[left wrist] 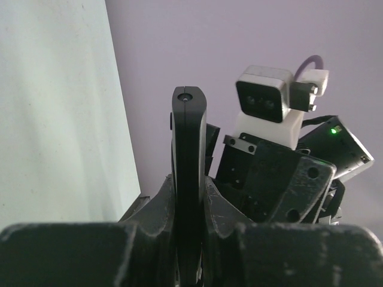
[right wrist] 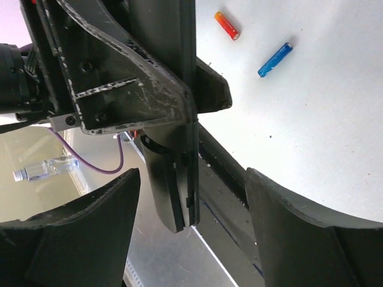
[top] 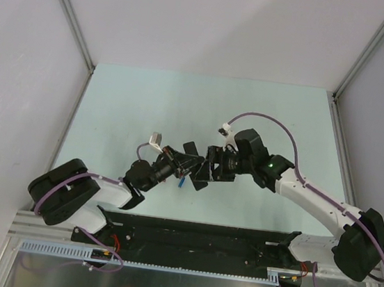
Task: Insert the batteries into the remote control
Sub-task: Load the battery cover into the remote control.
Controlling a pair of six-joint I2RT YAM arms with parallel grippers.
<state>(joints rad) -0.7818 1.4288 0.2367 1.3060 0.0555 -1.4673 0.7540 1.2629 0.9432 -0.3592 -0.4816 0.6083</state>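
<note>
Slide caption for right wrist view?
Open right gripper frames the remote held by the left gripper; blue battery and orange battery lie on the table.

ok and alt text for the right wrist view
The left gripper holds the black remote control edge-on, its end between the right gripper's open fingers. Beyond, an orange battery and a blue battery lie loose on the pale table.
</note>
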